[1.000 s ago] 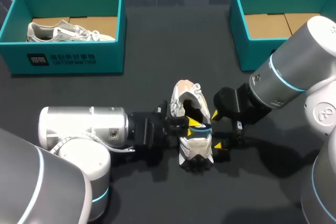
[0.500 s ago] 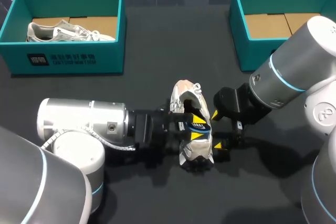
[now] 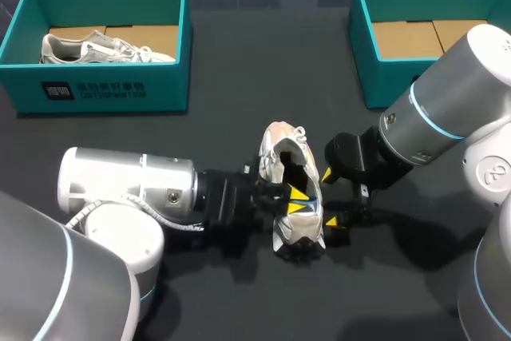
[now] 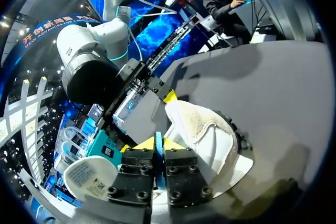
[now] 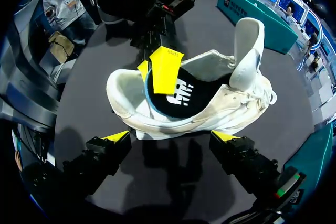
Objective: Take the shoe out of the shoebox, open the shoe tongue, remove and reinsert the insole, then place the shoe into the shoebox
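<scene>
— While the shoe (image 3: 291, 197) lies on the table (image 3: 239, 77) low in the middle of the frame, what has our left gripper (image 3: 299, 199) got?
— We have it inside the shoe's opening, fingers pinched together on the blue edge of the insole (image 5: 181, 98).
— And our right gripper (image 3: 330, 197)?
— Just right of the shoe, fingers spread wide, gripping nothing. The shoebox (image 3: 387, 81) at upper right stands well apart.
</scene>
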